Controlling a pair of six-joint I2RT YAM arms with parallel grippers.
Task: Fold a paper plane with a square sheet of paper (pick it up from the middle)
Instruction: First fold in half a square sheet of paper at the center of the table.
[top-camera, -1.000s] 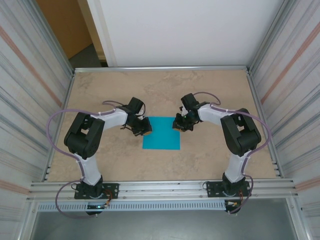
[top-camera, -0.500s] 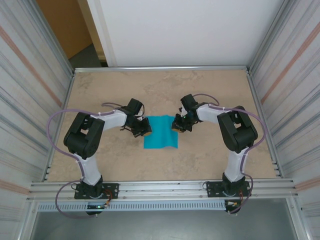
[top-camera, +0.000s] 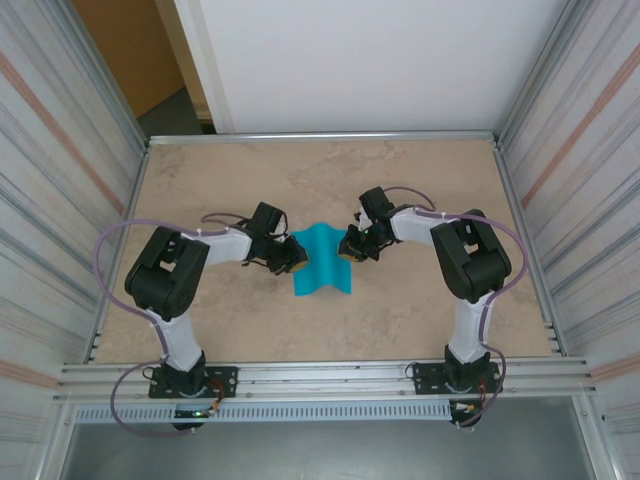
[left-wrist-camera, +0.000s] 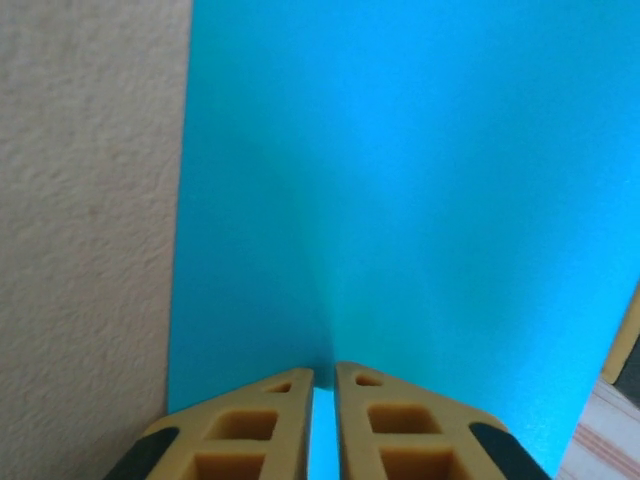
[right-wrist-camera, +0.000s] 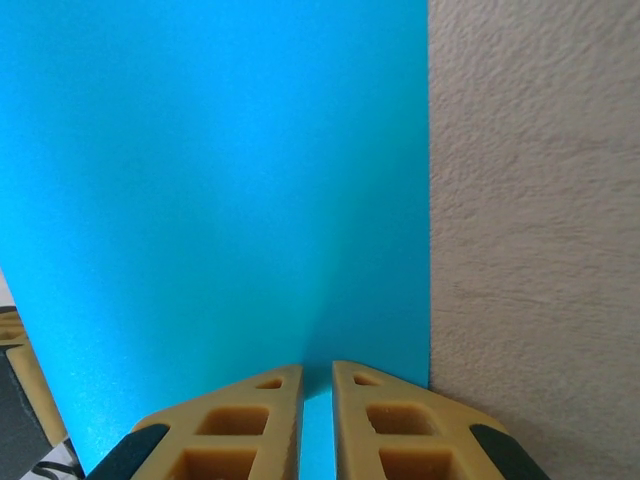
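Note:
The square sheet of paper (top-camera: 322, 264), plain teal-blue, sits in the middle of the table and is bowed up into a ridge between my two grippers. My left gripper (top-camera: 293, 258) presses down near its left edge and my right gripper (top-camera: 349, 250) presses down near its right edge. In the left wrist view the tan fingers (left-wrist-camera: 262, 420) of the left gripper (left-wrist-camera: 324, 375) stand almost together, with the sheet (left-wrist-camera: 400, 200) running into the narrow slit. The right wrist view is alike: the right gripper (right-wrist-camera: 317, 372) presses on the sheet (right-wrist-camera: 220, 180) close to its edge.
The beige stone-look table (top-camera: 400, 180) lies bare around the sheet. Corrugated metal walls (top-camera: 60, 200) stand on the left and right, a white panel (top-camera: 380, 60) closes the back, and an aluminium rail (top-camera: 320, 378) runs along the near edge by the arm bases.
Both grippers have drawn toward each other. The sheet, flat a second ago, has narrowed and buckled upward between them.

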